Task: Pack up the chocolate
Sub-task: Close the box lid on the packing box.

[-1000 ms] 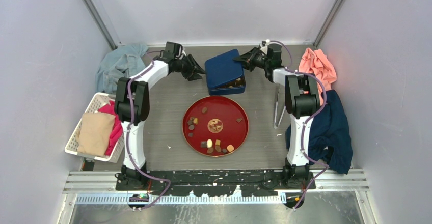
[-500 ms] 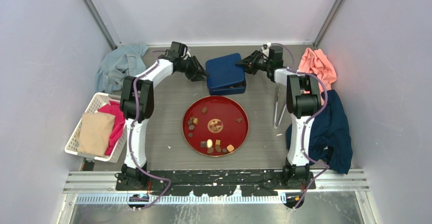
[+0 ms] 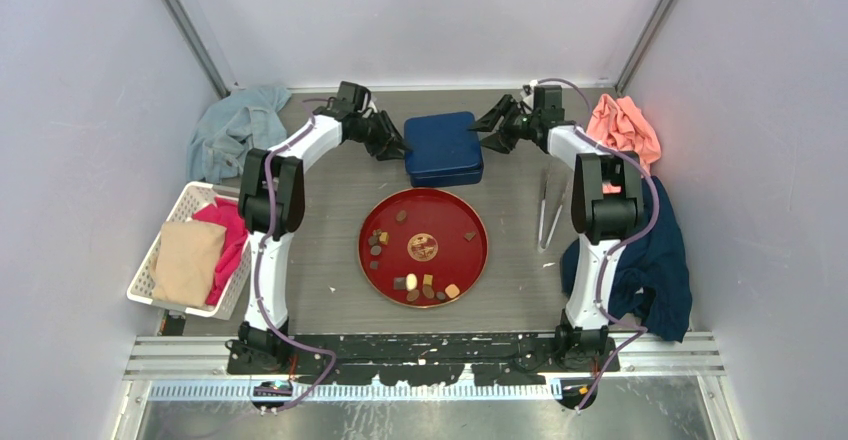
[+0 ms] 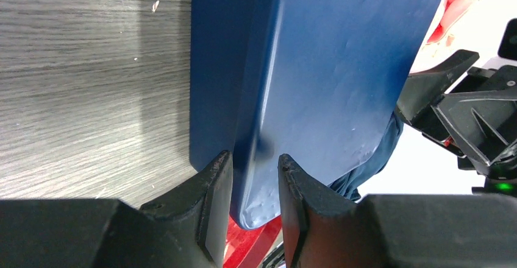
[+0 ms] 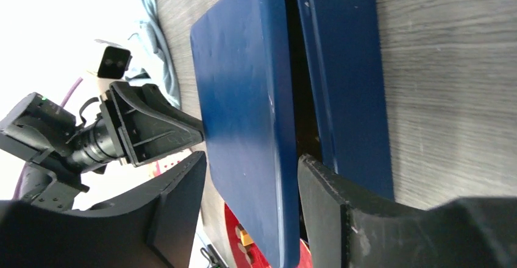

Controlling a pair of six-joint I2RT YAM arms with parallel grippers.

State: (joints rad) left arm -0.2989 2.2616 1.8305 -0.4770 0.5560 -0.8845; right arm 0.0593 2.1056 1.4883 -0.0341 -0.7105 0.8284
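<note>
Several small chocolate pieces (image 3: 411,282) lie on the red plate (image 3: 450,218), in brown, tan and cream. Behind the plate stands a blue box (image 3: 444,172) with its blue lid (image 3: 440,142) lying over it and hiding the inside. My left gripper (image 3: 397,147) is part open around the lid's left rim (image 4: 268,158), near a corner. My right gripper (image 3: 490,132) is open around the lid's right edge (image 5: 244,97). One of its fingers (image 5: 329,189) sits in the dark gap between lid and box (image 5: 353,79). An orange chocolate (image 5: 247,237) shows below the lid.
Metal tongs (image 3: 548,208) lie right of the plate. A white basket (image 3: 152,260) of folded cloths stands at the left. A light blue cloth (image 3: 235,130) lies back left, a salmon cloth (image 3: 625,128) back right and a navy cloth (image 3: 645,260) at the right.
The lid has dropped from a tilt to lie flat over the box, hiding its contents. My right gripper has opened and let go of the lid's edge. The left gripper is still part open.
</note>
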